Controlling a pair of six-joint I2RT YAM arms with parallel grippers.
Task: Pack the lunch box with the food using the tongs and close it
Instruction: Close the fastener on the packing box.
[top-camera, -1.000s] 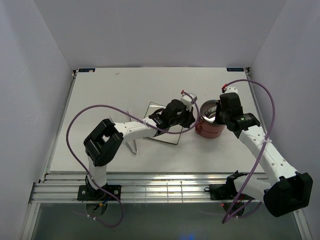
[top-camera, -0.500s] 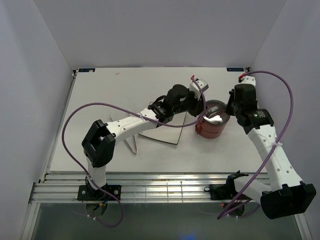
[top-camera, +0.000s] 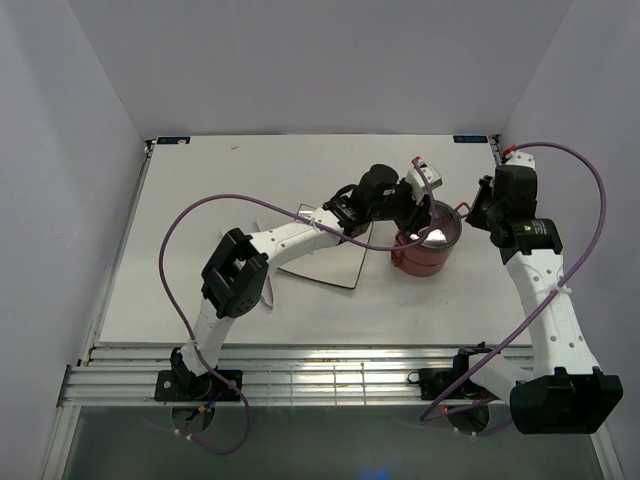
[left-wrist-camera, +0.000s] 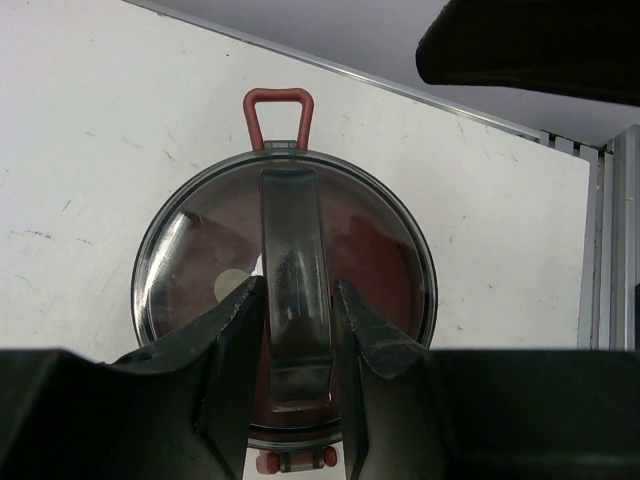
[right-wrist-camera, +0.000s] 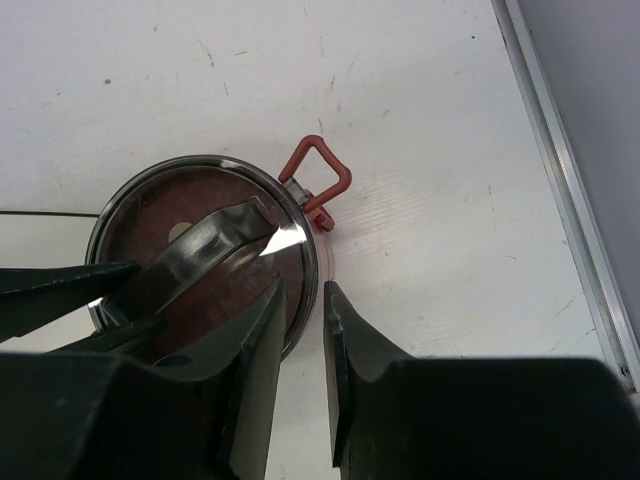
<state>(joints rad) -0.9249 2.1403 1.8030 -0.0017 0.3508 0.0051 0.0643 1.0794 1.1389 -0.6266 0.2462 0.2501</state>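
**Left Jaws Parted Over the Lid's Handle, Right Jaws Slightly Apart at the Rim**

The left gripper (left-wrist-camera: 298, 289) hung over the lunch box (top-camera: 425, 258) with its jaws apart, one finger on either side of the dark handle bar (left-wrist-camera: 292, 225) that ran across the top lid (left-wrist-camera: 185, 255). The left finger sat right against the bar's edge. The right finger showed a thin gap, so the bar was straddled and not clamped. Through the smoky lid, a red disc with a small pale spot showed underneath.

The right gripper (right-wrist-camera: 303, 290) stood at the box's right side, its jaws a little apart. In the right wrist view the lid's rim crossed the gap between them, with bare table showing beside it. Whether either finger touched the rim could not be told. A red loop (right-wrist-camera: 318, 175) stuck out from the box's far right side, just beyond those fingers.

The lunch box stood upright on the white table (top-camera: 200, 180), right of centre, as one dusty-red stack with the lid on top. It sat just right of the shiny square plate (top-camera: 335, 265), over which the left arm reached.
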